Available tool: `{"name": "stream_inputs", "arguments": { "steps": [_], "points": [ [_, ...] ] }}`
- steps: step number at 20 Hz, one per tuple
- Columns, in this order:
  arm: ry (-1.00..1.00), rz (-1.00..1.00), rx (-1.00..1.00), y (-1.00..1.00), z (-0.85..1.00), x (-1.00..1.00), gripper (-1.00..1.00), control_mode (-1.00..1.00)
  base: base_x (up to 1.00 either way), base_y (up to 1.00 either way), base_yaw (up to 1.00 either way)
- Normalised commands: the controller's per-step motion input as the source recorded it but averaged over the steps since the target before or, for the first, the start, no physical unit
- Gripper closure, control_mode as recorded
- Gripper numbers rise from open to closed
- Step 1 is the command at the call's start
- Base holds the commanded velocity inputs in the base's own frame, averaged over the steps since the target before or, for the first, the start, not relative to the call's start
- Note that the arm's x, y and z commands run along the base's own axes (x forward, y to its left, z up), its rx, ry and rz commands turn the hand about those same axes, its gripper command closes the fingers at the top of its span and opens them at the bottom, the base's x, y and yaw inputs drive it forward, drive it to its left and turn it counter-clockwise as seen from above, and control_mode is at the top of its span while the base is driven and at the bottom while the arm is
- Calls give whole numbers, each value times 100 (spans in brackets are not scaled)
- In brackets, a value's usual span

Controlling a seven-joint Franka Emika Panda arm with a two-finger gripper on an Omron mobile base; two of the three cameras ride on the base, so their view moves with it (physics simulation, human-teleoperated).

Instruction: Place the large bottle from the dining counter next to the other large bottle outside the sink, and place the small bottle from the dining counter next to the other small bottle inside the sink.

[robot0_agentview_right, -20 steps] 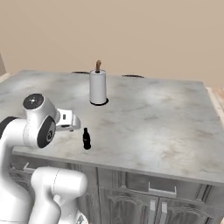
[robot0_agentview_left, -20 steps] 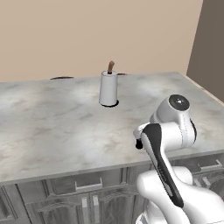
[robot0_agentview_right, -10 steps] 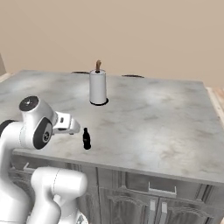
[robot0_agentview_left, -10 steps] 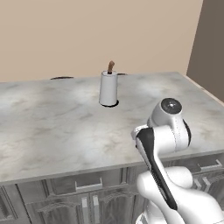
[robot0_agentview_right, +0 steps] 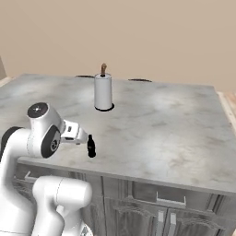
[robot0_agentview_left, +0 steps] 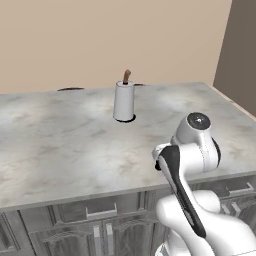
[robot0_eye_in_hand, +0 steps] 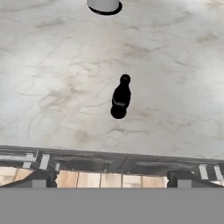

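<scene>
A black bottle (robot0_agentview_right: 91,146) (robot0_eye_in_hand: 120,98) stands upright on the grey marble dining counter (robot0_agentview_right: 161,124) (robot0_eye_in_hand: 57,65), close to its front edge. It looks small, with no other bottle beside it to compare. My gripper (robot0_agentview_right: 83,137) (robot0_eye_in_hand: 111,181) hovers just short of the bottle on the near side, a little above the counter edge. It is open, its fingertips (robot0_eye_in_hand: 43,179) stand wide apart and nothing is between them. The sink is out of view.
A white paper towel roll (robot0_agentview_left: 124,101) (robot0_agentview_right: 103,92) (robot0_eye_in_hand: 104,5) on a holder stands mid-counter, farther back. Grey cabinet drawers (robot0_agentview_left: 100,212) run below the counter's front edge. A beige wall (robot0_agentview_left: 100,40) backs the counter.
The arm has shifted slightly, with the hand staying near the bottle. The bottle has not moved and the jaws stay open.
</scene>
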Motion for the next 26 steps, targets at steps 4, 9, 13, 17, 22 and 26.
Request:
{"name": "stream_inputs", "arguments": {
  "steps": [4,9,13,17,22,26],
  "points": [
    [0,4,3,-9,-20,3,-100,-100,0,0,0],
    [0,3,0,0,-28,2,-100,-100,0,0,0],
    [-3,1,0,0,-24,0,-100,-100,0,0,0],
    [-6,0,-2,0,-16,0,-100,-100,0,0,0],
    [-10,0,-4,0,-8,0,-100,-100,0,0,0],
    [-10,0,-2,0,-11,0,-100,-100,0,0,0]
  ]
}}
